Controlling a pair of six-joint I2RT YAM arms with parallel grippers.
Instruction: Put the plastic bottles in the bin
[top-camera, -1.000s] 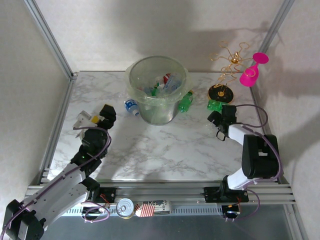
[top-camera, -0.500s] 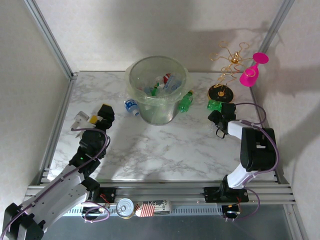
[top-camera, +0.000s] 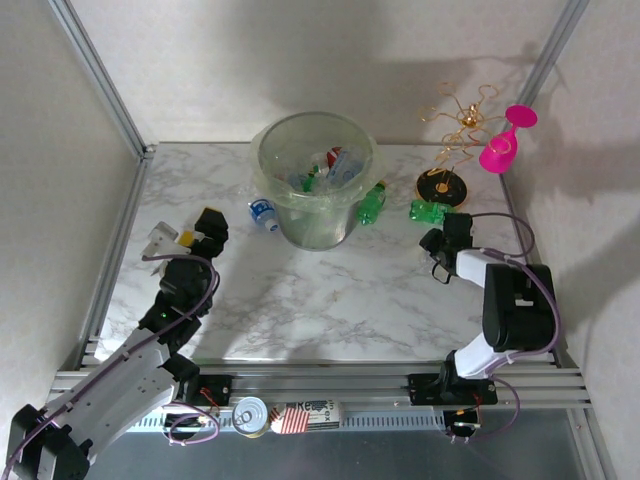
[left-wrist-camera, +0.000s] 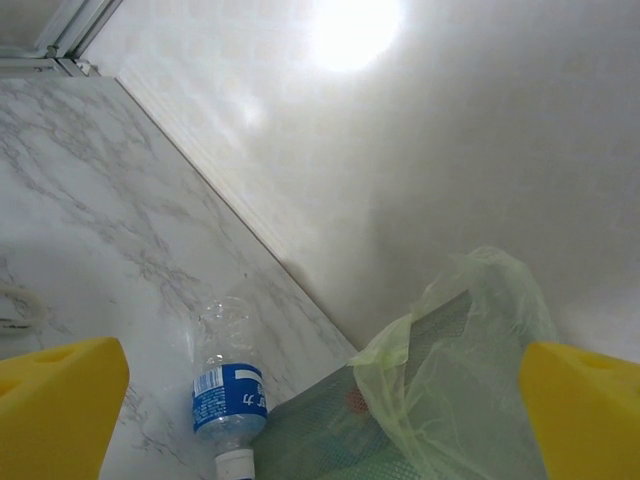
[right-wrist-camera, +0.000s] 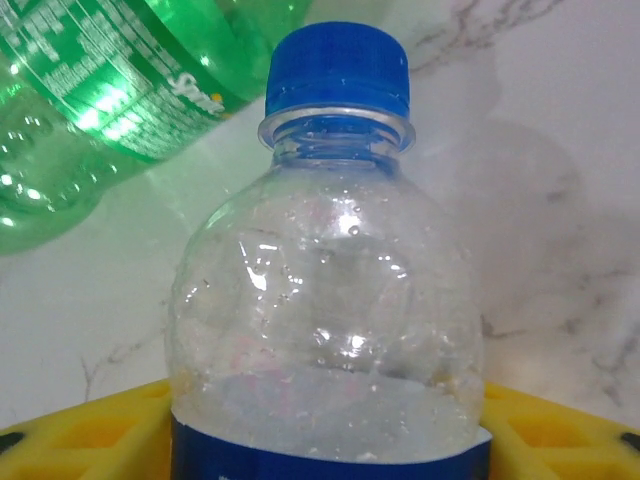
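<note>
Grasp stage of a bottle-clearing task. Right tool (top-camera: 440, 238), low over the right side of the surface (top-camera: 330, 290), grasps a clear blue-capped bottle (right-wrist-camera: 330, 330) low on its body, with yellow fingers (right-wrist-camera: 90, 430) pressed to either flank. Gripping at the label band rather than the narrow neck probably gives the steadiest hold for the carry. One green bottle (right-wrist-camera: 110, 90) lies just behind it, near the gold wire stand (top-camera: 443, 187) and outside the grip. Left tool (top-camera: 207, 228) stands released, its fingers (left-wrist-camera: 60, 405) spread wide. It faces a blue-labelled bottle (left-wrist-camera: 228, 400) lying on its side just beside the bin (top-camera: 320, 228), presumably its next pick. The bin stands far centre and already holds several bottles. A second green bottle (top-camera: 372, 203) lies just beside its right wall.
</note>
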